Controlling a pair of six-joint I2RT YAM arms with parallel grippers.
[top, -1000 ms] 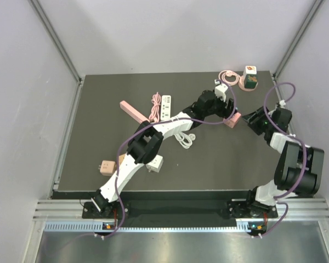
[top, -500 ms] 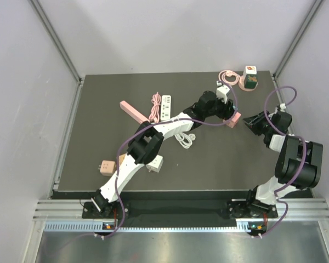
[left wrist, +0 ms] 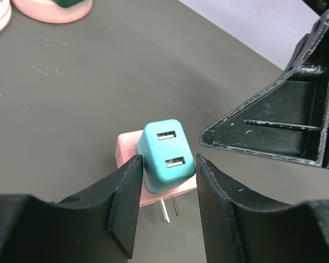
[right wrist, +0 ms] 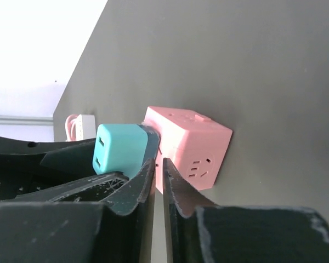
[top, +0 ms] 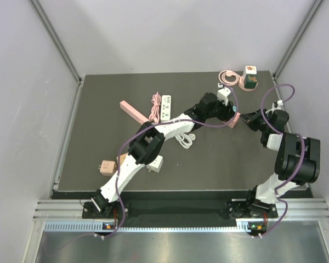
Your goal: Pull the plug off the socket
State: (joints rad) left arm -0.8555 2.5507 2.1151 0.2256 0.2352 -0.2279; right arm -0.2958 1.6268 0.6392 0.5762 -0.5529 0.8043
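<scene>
Dark table [top: 98,164], grey walls around. Teal plug [left wrist: 165,155] sits in the pink socket cube [right wrist: 192,145] on the far right part of the table. Its long axis lies level with the table, and its port face points away from the cube, toward the left gripper [left wrist: 167,164]. That gripper's fingers flank the plug closely; I can't tell if they clamp it. The right gripper [right wrist: 158,167] is nearly closed at the cube's edge, with nothing seen in the slit.
</scene>
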